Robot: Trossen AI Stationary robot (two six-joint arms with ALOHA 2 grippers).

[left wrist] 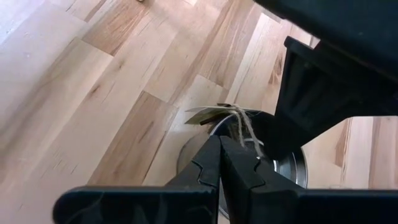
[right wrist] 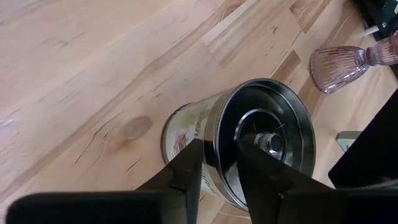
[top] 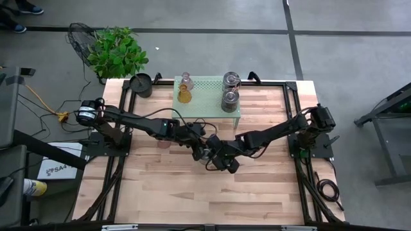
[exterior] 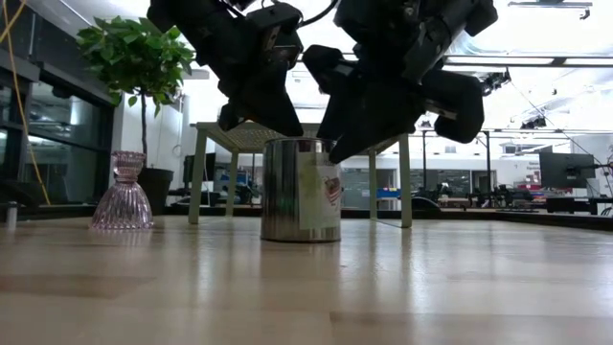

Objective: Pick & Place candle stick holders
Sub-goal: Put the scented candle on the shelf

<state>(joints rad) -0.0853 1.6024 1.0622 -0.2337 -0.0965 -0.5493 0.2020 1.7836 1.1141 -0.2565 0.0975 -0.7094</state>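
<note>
Item: silvery holder point(right wrist: 249, 143), table centre. Our right gripper point(right wrist: 217, 168) straddles its rim, partly closed, grip unconfirmed. Left gripper point(left wrist: 221, 163) shut, empty, hovering beside. Risk: one-wall pinch may tip it.

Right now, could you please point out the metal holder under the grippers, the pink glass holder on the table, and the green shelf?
metal holder point(exterior: 299, 189), low view, its side wall.
pink glass holder point(exterior: 123, 198), low view, its ribbed base.
green shelf point(top: 209, 90), high view, bare top surface.
</note>
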